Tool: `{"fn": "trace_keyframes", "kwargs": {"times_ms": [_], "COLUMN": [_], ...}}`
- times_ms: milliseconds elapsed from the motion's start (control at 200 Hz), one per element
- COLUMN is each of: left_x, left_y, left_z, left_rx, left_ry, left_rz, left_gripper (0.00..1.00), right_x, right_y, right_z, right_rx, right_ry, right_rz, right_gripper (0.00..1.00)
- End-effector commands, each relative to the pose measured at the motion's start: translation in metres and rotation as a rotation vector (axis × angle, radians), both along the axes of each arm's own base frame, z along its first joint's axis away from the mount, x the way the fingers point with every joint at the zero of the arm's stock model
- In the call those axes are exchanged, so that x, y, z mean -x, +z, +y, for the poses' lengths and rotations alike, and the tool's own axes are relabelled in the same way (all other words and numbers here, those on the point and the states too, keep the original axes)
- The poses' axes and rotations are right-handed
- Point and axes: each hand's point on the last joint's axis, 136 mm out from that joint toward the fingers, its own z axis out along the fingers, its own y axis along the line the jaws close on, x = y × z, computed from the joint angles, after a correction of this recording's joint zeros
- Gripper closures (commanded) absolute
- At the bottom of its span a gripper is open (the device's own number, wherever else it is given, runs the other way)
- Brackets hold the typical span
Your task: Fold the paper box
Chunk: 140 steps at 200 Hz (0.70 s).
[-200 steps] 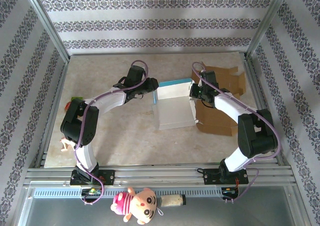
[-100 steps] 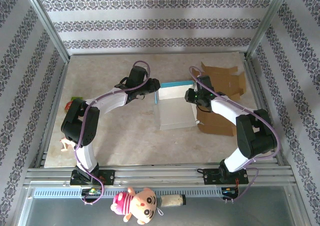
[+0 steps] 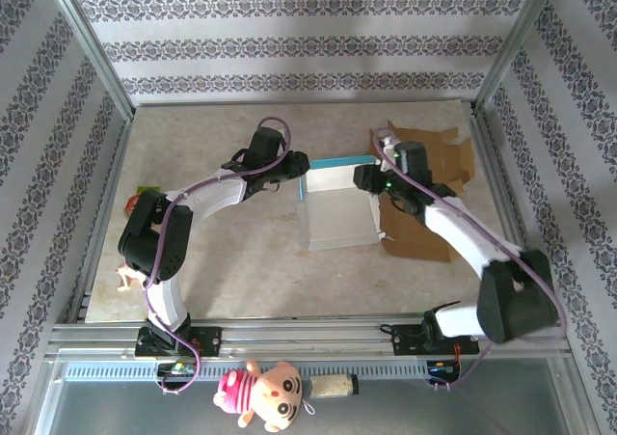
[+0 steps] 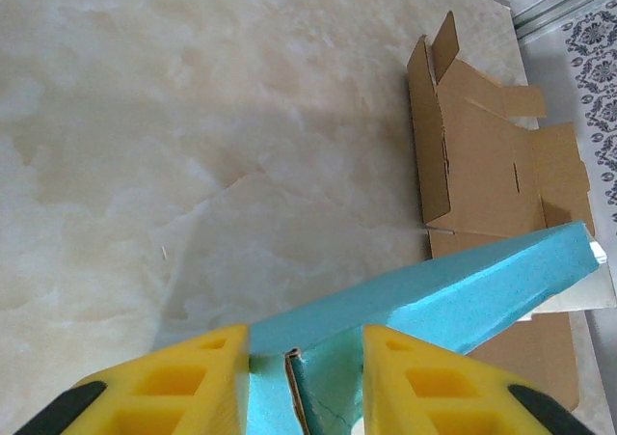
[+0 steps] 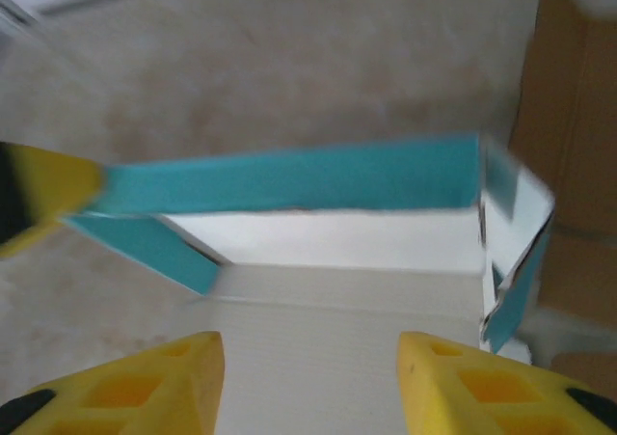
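Teal paper box (image 3: 337,218) | right jaws released | left jaws unchanged

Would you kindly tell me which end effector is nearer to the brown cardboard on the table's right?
Right. The right end effector is at the right wall of the paper box, beside the brown cardboard; the left end effector grips its left corner, across the box.

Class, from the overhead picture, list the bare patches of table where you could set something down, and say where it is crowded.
Free: the near strip of table between the box and the near edge; the far strip between the box and the back wall. Crowded: centre right, where the box, cardboard, left tool and right tool meet.
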Motion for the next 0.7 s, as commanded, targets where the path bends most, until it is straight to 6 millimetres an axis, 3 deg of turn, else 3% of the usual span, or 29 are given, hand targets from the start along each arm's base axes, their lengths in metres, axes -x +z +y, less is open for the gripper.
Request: {"fn": "trace_keyframes", "kwargs": {"times_ms": [0, 50, 110, 250, 325, 565, 695], "left_x": [0.015, 0.015, 0.015, 0.013, 0.012, 0.007, 0.005], "left_y": [-0.03, -0.029, -0.03, -0.031, -0.031, -0.033, -0.03], "left_z": [-0.008, -0.009, -0.01, -0.015, -0.018, -0.023, -0.025], "left_rx": [-0.055, -0.052, -0.048, -0.034, -0.024, -0.037, -0.043], "left_ry": [-0.055, -0.057, -0.058, -0.063, -0.068, -0.099, -0.117], "left_rz": [0.073, 0.071, 0.069, 0.068, 0.066, 0.047, 0.035], "left_gripper": [0.68, 0.68, 0.68, 0.68, 0.68, 0.68, 0.68], "right_x": [0.006, -0.001, -0.01, -0.039, -0.05, -0.06, -0.052], "right_y": [0.039, 0.043, 0.033, -0.02, -0.037, -0.059, -0.067], "right_z": [-0.023, -0.038, -0.05, -0.068, -0.075, -0.078, -0.062], "right_rx": [0.111, 0.211, 0.294, 0.555, 0.624, 0.479, 0.432], "right_ry": [0.068, 0.082, 0.157, 0.286, 0.357, 0.481, 0.595], "right_rz": [-0.217, -0.309, -0.357, -0.281, -0.225, -0.249, -0.288], "right_gripper": [0.44, 0.4, 0.38, 0.37, 0.38, 0.42, 0.45]}}
